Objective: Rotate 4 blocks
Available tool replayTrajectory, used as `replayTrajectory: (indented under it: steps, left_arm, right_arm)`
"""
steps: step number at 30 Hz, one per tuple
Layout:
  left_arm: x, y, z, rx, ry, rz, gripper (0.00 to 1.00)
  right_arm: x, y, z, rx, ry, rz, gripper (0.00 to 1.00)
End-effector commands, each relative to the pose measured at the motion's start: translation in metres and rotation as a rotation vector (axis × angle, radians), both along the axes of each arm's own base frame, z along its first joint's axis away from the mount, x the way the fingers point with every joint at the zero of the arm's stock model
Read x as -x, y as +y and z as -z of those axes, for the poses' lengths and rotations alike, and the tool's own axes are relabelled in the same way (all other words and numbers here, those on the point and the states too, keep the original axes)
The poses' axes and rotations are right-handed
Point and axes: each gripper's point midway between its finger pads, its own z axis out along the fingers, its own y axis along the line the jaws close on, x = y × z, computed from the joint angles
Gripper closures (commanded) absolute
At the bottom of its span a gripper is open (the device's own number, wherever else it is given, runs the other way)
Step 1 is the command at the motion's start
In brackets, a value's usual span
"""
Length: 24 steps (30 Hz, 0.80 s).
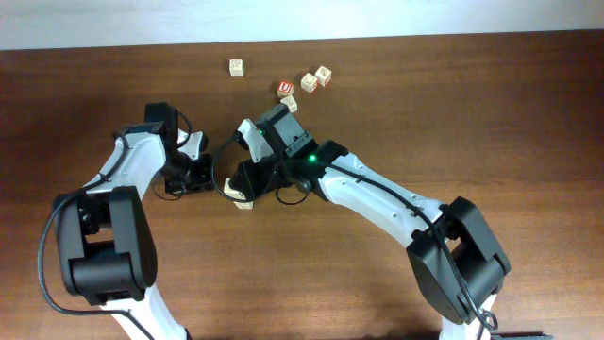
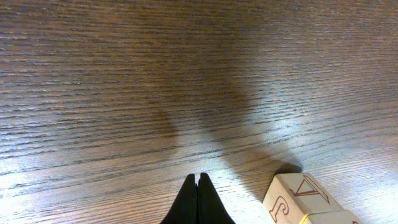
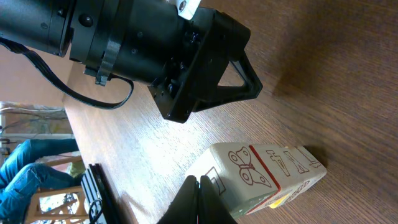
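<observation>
Our right gripper [image 3: 198,199] is pinched shut on nothing, just in front of pale wooden blocks [image 3: 261,177] printed with an outlined butterfly. Our left gripper [image 2: 198,199] is shut too. Farther off, lettered blocks [image 1: 309,81] cluster on the table [image 1: 472,113].

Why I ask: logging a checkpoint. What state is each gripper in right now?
Left gripper: closed, holding nothing.
Right gripper: closed, holding nothing; butterfly block lies just beyond its tips.
</observation>
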Motion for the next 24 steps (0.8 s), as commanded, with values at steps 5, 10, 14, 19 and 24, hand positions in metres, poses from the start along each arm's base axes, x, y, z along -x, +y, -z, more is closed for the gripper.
replayTrajectory:
  steps: [5, 10, 14, 19, 24]
  left_arm:
    - [-0.009, 0.004, -0.011, -0.011, -0.045, 0.005, 1.00]
    - [-0.009, 0.004, -0.011, -0.011, -0.045, 0.005, 1.00]
    - [-0.009, 0.004, -0.011, -0.011, -0.045, 0.005, 1.00]
    - [-0.009, 0.004, -0.011, -0.011, -0.045, 0.005, 1.00]
    - [-0.009, 0.004, -0.011, -0.012, -0.044, 0.005, 1.00]
  right_arm:
    - [-0.003, -0.016, 0.024, 0.076, 0.033, 0.034, 0.96]
    - [-0.007, -0.019, 0.025, 0.082, 0.031, 0.047, 0.96]
    - [-0.010, -0.022, 0.025, 0.082, 0.029, 0.052, 0.96]
    - [-0.010, -0.022, 0.025, 0.082, 0.029, 0.052, 0.86]
    - [-0.010, -0.022, 0.025, 0.082, 0.029, 0.051, 0.80]
